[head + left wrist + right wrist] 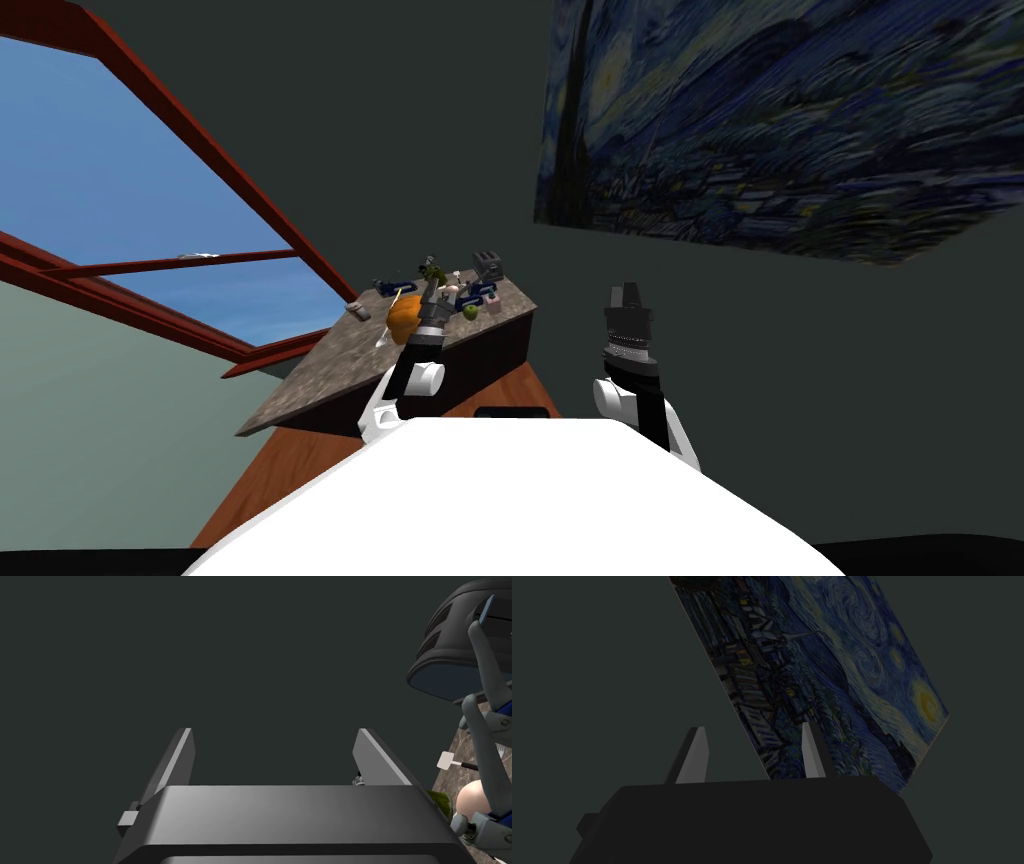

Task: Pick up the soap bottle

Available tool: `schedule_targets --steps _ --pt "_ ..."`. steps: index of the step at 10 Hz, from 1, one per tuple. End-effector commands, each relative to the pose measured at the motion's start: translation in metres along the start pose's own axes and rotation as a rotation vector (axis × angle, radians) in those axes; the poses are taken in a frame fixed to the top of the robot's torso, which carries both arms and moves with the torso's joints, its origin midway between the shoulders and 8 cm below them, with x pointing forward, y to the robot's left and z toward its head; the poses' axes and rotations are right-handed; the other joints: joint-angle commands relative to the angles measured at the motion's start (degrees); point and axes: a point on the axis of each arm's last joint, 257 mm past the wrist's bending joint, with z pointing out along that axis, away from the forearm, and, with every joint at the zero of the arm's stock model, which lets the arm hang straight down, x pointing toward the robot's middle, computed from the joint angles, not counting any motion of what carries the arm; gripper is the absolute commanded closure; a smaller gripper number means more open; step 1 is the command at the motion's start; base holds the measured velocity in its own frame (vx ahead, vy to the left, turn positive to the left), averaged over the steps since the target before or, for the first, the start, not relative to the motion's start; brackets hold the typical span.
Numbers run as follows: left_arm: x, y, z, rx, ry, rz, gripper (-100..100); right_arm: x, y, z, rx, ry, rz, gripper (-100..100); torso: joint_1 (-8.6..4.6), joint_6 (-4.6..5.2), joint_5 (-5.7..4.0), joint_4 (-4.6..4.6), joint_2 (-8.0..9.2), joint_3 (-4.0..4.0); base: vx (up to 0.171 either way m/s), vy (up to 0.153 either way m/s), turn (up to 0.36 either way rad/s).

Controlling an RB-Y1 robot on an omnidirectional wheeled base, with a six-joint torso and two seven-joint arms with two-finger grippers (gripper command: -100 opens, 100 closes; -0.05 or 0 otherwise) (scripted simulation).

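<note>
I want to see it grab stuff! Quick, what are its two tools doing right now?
Left dark grey two-fingered tool: open, holding nothing.
Right dark grey two-fingered tool: open, holding nothing.

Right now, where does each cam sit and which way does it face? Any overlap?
Head view: on the head, steeply down and forward, rolled; faces the stone counter and toaster; shows both forearms, left gripper, right gripper.
Left wrist view: on the left hand, along the open left gripper toward a dark wall; counter and toaster off to one side.
Right wrist view: on the right hand, along the open right gripper, aimed away from the counter.
Shared: head and left wrist views both show counter and toaster.
</note>
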Motion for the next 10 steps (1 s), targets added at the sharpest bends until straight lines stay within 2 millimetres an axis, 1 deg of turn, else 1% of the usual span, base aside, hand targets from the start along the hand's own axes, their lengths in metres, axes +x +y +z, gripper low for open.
schedule_targets --steps 1,2,3,4,5,6,7,8,9,10 --pt "0.003 0.012 0.012 -0.033 0.014 -0.011 -100 0.0 0.0 0.0 0.0 0.0 0.0 0 0.0 0.0 0.0 0.0 0.0 0.0 -0.085 0.042 0.05" --pt "0.005 0.008 0.016 -0.023 0.019 -0.012 -100 0.0 0.0 0.0 0.0 0.0 0.0 0 0.05 -0.01 0.01 -0.01 0.01 0.0 -0.071 0.038 0.024" --pt "0.005 0.021 0.024 -0.055 0.025 -0.02 -100 0.0 0.0 0.0 0.0 0.0 0.0 0 0.04 0.0 0.01 -0.01 -0.04 -0.03 -0.075 0.041 0.039" --pt "0.008 0.017 0.03 -0.046 0.031 -0.023 -100 0.0 0.0 0.0 0.0 0.0 0.0 0 0.05 -0.01 0.01 -0.02 -0.04 -0.03 -0.062 0.036 0.029" --pt "0.007 0.033 0.036 -0.088 0.031 -0.031 -100 0.0 0.0 0.0 0.0 0.0 0.0 0 0.03 -0.01 0.01 -0.02 -0.08 -0.05 -0.082 0.046 0.056" --pt "0.012 0.027 0.045 -0.072 0.041 -0.034 -100 0.0 0.0 0.0 0.0 0.0 0.0 0 0.06 -0.01 0.01 -0.02 -0.03 -0.03 -0.074 0.037 0.029" --pt "0.011 0.043 0.052 -0.114 0.039 -0.043 -100 0.0 0.0 0.0 0.0 0.0 0.0 0 0.03 0.0 0.01 -0.01 -0.05 -0.03 -0.075 0.031 0.054" --pt "0.016 0.036 0.061 -0.1 0.048 -0.045 -100 0.0 0.0 0.0 0.0 0.0 0.0 0 0.01 -0.01 0.0 -0.02 -0.05 -0.03 -0.065 0.032 0.027" --pt "0.013 0.054 0.067 -0.147 0.041 -0.054 -100 0.0 0.0 0.0 0.0 0.0 0.0 0 0.0 0.0 0.0 -0.02 -0.08 -0.05 -0.077 0.046 0.062" --pt "0.02 0.045 0.078 -0.131 0.053 -0.056 -100 0.0 0.0 0.0 0.0 0.0 0.0 0 0.05 -0.01 0.01 -0.02 -0.05 -0.04 -0.066 0.038 0.024"
